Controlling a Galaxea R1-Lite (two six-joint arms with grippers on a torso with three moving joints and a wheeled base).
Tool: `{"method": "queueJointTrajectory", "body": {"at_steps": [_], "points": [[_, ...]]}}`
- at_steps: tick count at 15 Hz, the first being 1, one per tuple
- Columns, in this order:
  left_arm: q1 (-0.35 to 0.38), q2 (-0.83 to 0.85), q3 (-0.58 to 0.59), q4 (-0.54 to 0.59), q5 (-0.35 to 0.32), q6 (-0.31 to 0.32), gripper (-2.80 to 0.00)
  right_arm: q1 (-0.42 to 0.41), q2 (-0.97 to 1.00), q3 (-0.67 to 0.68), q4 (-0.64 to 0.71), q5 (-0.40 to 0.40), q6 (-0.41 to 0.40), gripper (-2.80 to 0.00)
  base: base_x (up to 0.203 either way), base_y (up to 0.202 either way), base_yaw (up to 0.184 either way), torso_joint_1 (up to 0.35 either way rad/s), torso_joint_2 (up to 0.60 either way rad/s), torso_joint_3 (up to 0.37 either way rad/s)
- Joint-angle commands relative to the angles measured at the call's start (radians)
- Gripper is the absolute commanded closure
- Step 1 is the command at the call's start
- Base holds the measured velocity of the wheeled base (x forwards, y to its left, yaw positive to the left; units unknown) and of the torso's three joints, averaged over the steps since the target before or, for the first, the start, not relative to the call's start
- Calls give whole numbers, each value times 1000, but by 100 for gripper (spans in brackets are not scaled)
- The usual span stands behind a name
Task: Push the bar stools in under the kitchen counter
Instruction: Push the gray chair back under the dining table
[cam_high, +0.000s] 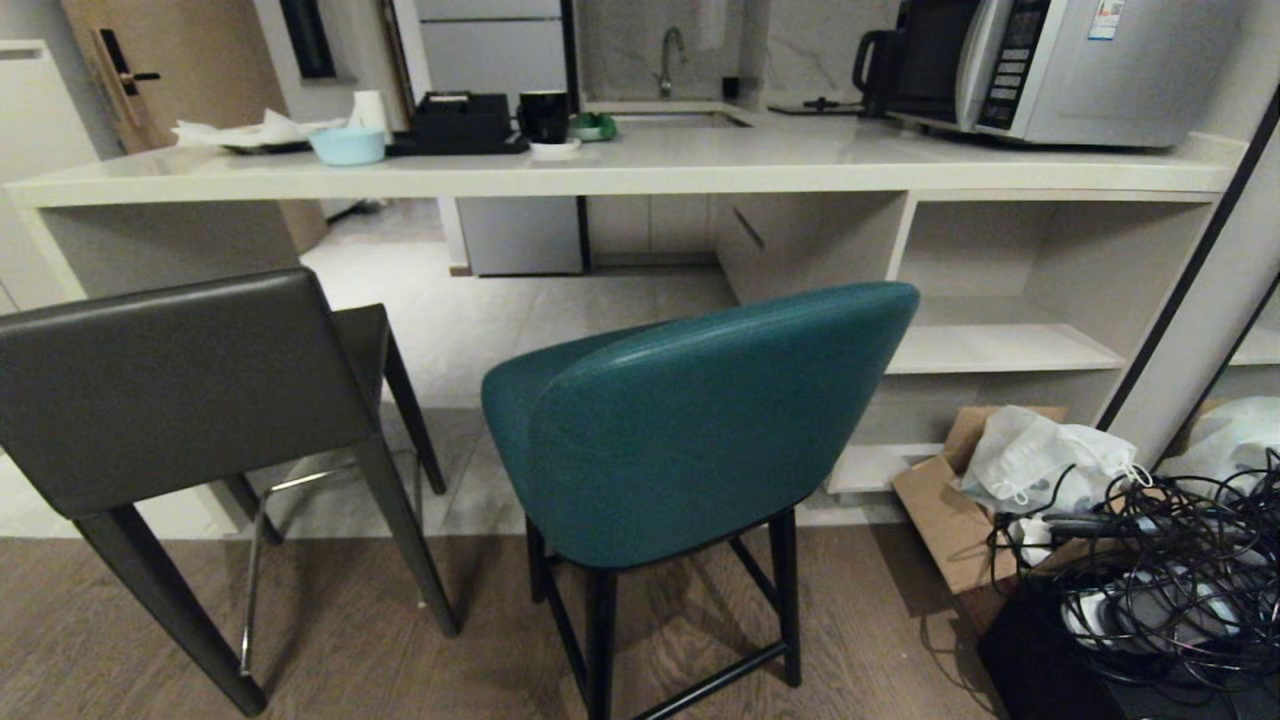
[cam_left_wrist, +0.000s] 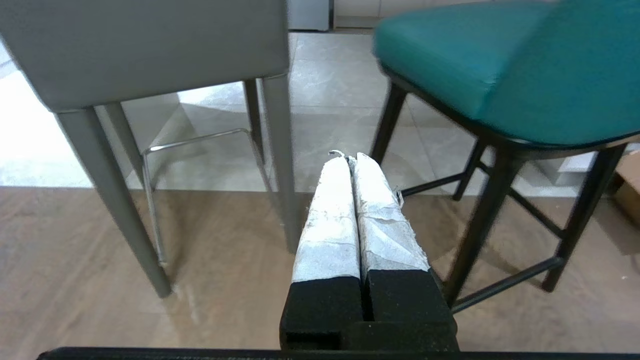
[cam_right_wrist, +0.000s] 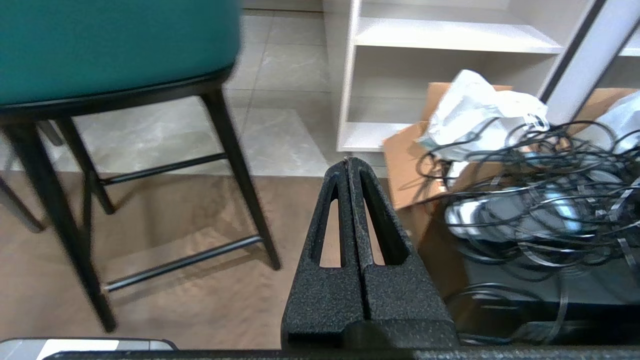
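The off-white stone kitchen counter (cam_high: 640, 165) spans the head view, open white shelves (cam_high: 1000, 350) under its right part. Both bar stools stand out on the floor in front of it, backs toward the camera: the dark grey leather stool (cam_high: 170, 390) on the left with its seat partly under the counter's edge, the teal shell-back stool (cam_high: 690, 420) just beside it, nearer. A tangle of black cables (cam_high: 1160, 570) lies by a cardboard box (cam_high: 950, 520). The left gripper (cam_left_wrist: 348, 156), white-wrapped, and right gripper (cam_right_wrist: 347, 161) hang low, each pressed together, empty

wood floor (cam_high: 350, 650), pale tiles (cam_high: 520, 320), door (cam_high: 170, 60)
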Motion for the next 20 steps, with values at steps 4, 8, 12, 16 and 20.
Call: {"method": "queueJointTrajectory", "body": {"at_steps": [4,8,12,16,20], "points": [[1,1,18,-1,1,0,0,0,0,1,0,1,-2,0,0,198,0,2,3,2],[1,1,18,-1,1,0,0,0,0,0,0,1,-2,0,0,201,-3,1,1,5],[1,1,18,-1,1,0,0,0,1,0,0,-1,5,0,0,199,-3,5,4,2],[1,1,18,0,1,-1,0,0,1,1,-2,-7,14,0,0,197,-2,2,3,3],[1,1,18,-1,1,-2,0,0,1,1,-2,-7,14,0,0,198,-1,5,3,4]]}}
